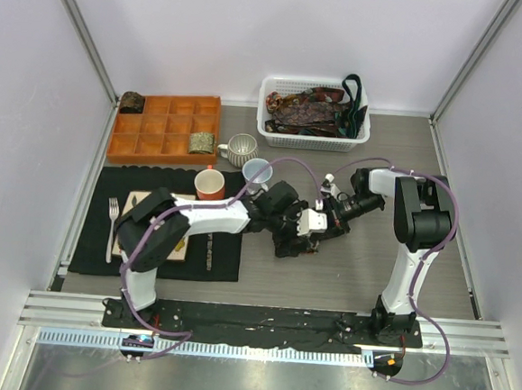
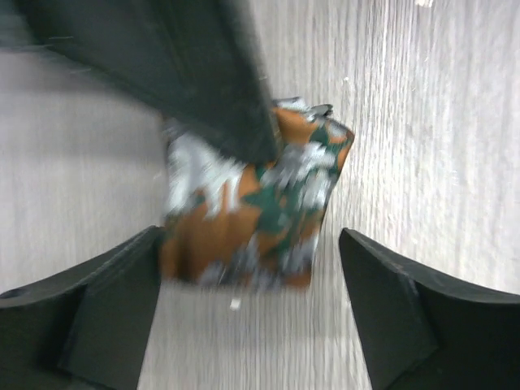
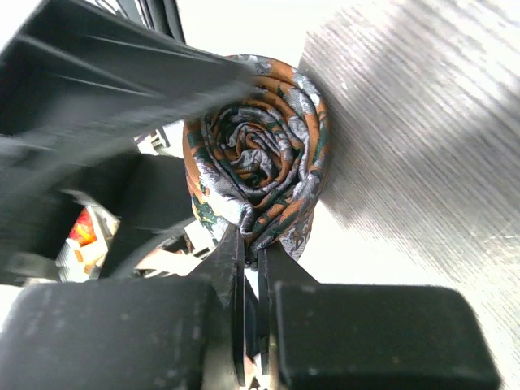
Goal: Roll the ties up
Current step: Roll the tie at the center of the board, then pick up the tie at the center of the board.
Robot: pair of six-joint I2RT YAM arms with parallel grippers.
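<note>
The rolled tie (image 3: 256, 158) is sitting over the middle of the table (image 1: 372, 276), right between the two arms. The right gripper (image 3: 252, 248) is pinching the loose tail of the roll, with its fingers pressed almost together. The left gripper (image 2: 250, 244) is spread wide around the roll. One finger is just beside the roll on the left, and there is a gap on the right.

I am thinking the roll could pop open. That would happen if the right gripper lets go before the left one is squeezing. The left fingers could also push from one side first and knock the roll crooked or squash it flat. The two grippers are very close, so they could bump.

The right wrist view is showing the swirl end-on and the pinch on the tail. The left wrist view is showing the side of the roll and the gap, but not the swirl. From above, the grippers are nearly hiding the roll. That view is showing more ties (image 1: 304, 111) waiting in the basket (image 1: 270, 134) at the back, near the middle. It is also showing two coils (image 1: 201, 142) lying in the tray (image 1: 163, 158) at the far left.
</note>
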